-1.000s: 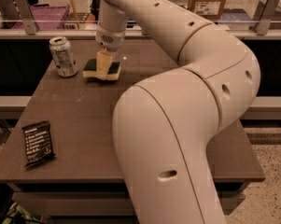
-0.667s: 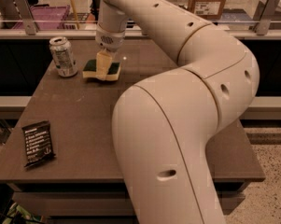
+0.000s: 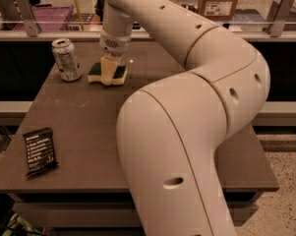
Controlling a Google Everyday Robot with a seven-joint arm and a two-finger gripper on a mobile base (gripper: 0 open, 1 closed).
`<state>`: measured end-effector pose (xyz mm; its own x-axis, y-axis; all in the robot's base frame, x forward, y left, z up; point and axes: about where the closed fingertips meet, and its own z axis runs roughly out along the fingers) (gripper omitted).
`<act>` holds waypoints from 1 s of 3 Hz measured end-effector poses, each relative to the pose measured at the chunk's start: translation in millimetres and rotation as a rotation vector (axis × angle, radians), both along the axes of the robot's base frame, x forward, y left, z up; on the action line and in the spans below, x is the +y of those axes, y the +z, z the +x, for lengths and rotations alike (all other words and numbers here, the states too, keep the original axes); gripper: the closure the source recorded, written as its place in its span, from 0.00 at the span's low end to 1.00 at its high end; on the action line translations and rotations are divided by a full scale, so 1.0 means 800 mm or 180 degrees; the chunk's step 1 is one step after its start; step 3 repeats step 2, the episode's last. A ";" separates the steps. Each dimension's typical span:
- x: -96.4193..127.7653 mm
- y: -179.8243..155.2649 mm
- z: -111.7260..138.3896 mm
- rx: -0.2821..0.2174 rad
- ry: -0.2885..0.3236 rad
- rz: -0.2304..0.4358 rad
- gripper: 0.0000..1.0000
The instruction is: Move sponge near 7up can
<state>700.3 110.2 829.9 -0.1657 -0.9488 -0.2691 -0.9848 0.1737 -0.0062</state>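
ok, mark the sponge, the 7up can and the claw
sponge [image 3: 120,72], camera view, green top, right side
7up can [image 3: 67,62], camera view, side wall
claw [image 3: 108,78], camera view, tip, at the sponge's middle

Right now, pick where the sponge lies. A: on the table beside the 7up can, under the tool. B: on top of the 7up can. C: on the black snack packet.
A: the sponge lies flat on the table next to the 7up can, with the tool down over it.
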 end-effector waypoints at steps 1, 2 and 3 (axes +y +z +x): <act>0.002 -0.004 0.001 0.0005 0.0003 -0.0001 0.00; 0.002 -0.004 0.001 0.0005 0.0003 -0.0001 0.00; 0.002 -0.004 0.001 0.0005 0.0003 -0.0001 0.00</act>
